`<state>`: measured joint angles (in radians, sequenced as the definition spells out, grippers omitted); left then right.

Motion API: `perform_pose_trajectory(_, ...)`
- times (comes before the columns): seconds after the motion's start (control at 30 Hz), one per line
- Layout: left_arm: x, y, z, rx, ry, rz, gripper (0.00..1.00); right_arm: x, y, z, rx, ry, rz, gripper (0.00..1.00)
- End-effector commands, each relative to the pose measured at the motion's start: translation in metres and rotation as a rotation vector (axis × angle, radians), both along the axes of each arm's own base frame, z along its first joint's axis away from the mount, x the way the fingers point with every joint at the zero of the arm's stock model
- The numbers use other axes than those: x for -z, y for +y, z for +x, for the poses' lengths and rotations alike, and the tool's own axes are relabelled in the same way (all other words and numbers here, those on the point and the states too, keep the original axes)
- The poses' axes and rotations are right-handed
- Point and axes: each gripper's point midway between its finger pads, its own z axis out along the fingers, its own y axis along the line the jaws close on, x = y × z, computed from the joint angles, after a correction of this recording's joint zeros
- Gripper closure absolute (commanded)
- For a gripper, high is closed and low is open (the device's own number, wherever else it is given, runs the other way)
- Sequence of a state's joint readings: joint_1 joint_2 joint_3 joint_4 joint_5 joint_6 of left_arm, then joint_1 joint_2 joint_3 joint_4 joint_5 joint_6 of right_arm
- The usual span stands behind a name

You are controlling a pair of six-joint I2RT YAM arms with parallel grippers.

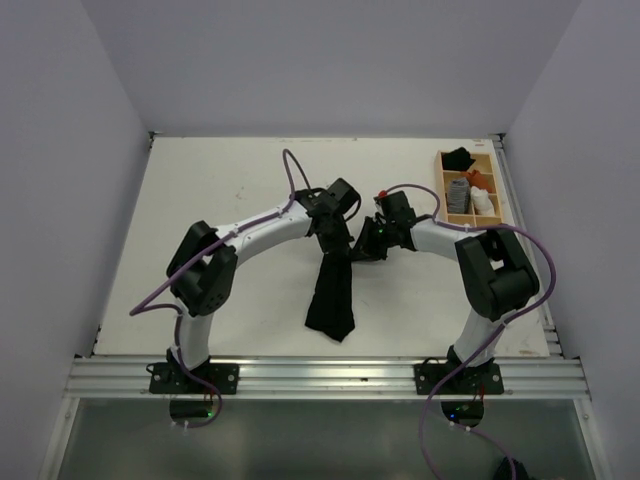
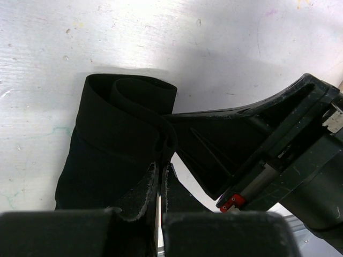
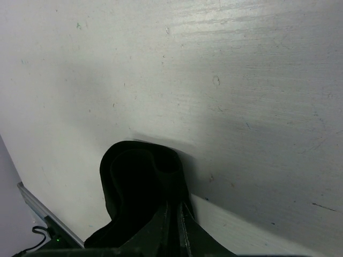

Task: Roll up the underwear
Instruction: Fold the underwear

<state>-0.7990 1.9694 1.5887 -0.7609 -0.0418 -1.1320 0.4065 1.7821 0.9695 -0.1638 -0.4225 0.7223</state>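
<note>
**Two grippers pinch the black underwear**

The left gripper (image 2: pixel 161 172) has its fingers (image 2: pixel 143 194) squeezed tight on the underwear (image 2: pixel 112 139). The top of the cloth curls over just past the tips. The right gripper (image 3: pixel 173 210) comes in from the side. Its fingers are almost together, and they nip the same curled edge. Both meet near the middle of the table (image 1: pixel 220 180). From there the cloth runs as a long black strip toward the near edge. A tray (image 1: pixel 442 190) sits at the far right.
</note>
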Motion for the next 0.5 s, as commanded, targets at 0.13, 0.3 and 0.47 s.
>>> perform_pose_trajectory(0.13,0.025,-0.01,-0.004,0.042,0.014,-0.004,1.0,-0.005,0.003,0.003,0.004,-0.023,0.026,0.93)
perform_pose_trajectory(0.3,0.038,-0.009,-0.007,0.053,0.017,0.006,1.0,-0.004,0.0,0.0,-0.001,-0.027,0.01,0.89)
perform_pose_trajectory(0.47,0.043,-0.014,-0.006,0.072,0.013,-0.009,0.99,-0.011,-0.005,-0.004,-0.02,-0.045,-0.014,0.78)
